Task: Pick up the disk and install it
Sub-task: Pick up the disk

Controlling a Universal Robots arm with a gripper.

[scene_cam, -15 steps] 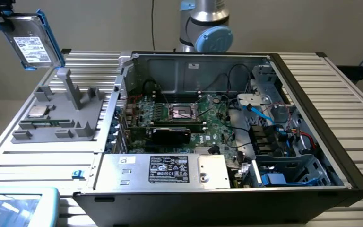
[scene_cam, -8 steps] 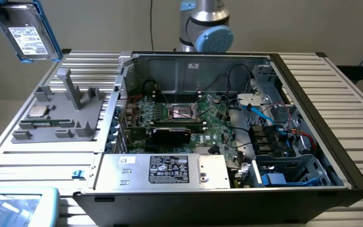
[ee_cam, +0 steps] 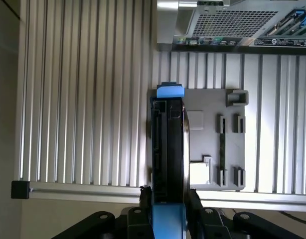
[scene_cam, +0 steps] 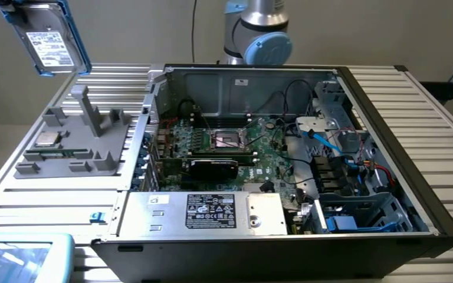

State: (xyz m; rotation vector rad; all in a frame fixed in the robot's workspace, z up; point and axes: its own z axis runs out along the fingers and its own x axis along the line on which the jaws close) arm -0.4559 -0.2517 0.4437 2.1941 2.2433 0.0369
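A ribbed aluminium bench [scene_cam: 415, 118] carries an open computer case [scene_cam: 226, 94], its boards and cables exposed, and the robot arm [scene_cam: 258, 35] rises behind the case's rear wall. On the bench at the exterior view's left of the case lies a grey moulded fixture [scene_cam: 77, 141] with slots and upright posts. Inside the case, along its near wall, sits a silver box with a black label [scene_cam: 203, 212]. The disk [scene_cam: 49, 38] hangs in the air at the exterior view's upper left, tilted, label toward the camera, above the bench and well apart from the case. In the wrist view it is seen edge-on over the fixture, its blue frame clamped on both sides by the claw [ee_cam: 168, 196]. What looks like a small square chip [scene_cam: 48, 139] rests on the fixture.
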